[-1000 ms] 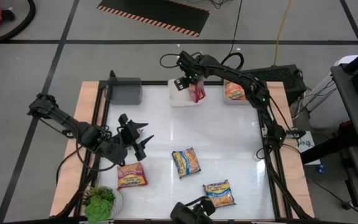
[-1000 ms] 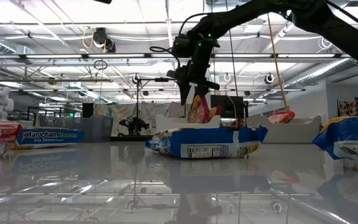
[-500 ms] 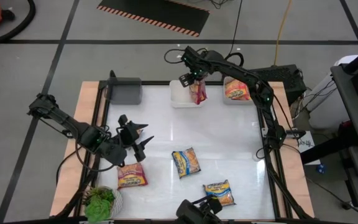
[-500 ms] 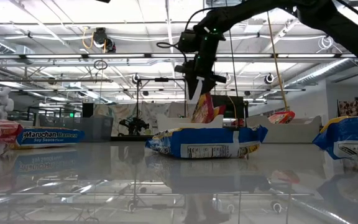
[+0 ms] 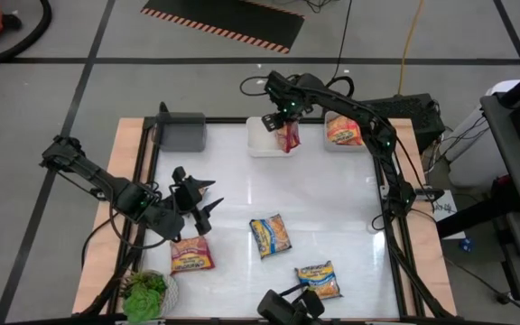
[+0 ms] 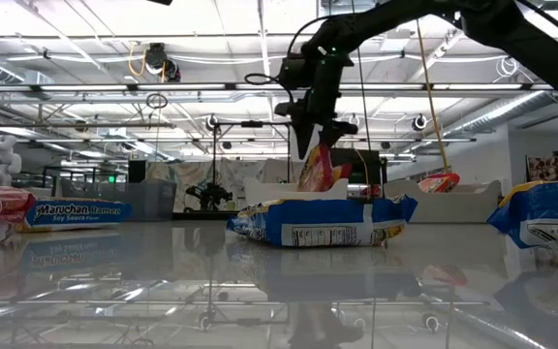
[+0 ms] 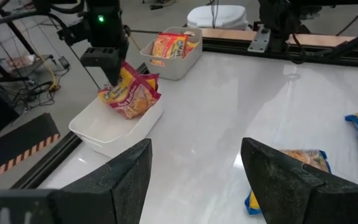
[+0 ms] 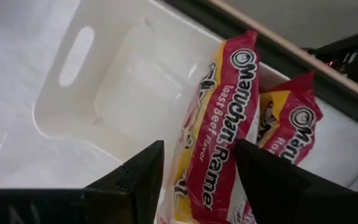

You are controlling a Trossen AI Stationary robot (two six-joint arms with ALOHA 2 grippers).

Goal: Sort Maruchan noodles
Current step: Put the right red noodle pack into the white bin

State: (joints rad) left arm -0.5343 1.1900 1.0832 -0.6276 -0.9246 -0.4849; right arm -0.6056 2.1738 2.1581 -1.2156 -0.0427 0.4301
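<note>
In the middle white bin [image 5: 269, 137] at the table's far edge, we read "Maruchan Ramen" and what looks like "roast beef flavor" on a red packet [image 8: 219, 149] standing on end, a second red packet [image 8: 291, 134] behind it. The right gripper [image 5: 286, 115] hangs just above them; its fingers stand apart with the packet's top edge between them, and we cannot tell whether they touch it. Since a second ago this gripper has shifted slightly toward the bin's right side, and the packets lean less. The low view shows "Maruchan Ramen, Soy Sauce Flavor" on a blue packet [image 6: 71, 214]; the print on the nearer blue packet [image 6: 323, 223] is too small to read. An orange packet [image 5: 341, 132] lies in the right bin [image 5: 330, 144]. The left gripper [image 5: 201, 203] waits unmoved, jaws apart and empty, above the pink packet [image 5: 190, 255]. Another blue packet [image 5: 319, 281] is partly hidden by the camera mount.
</note>
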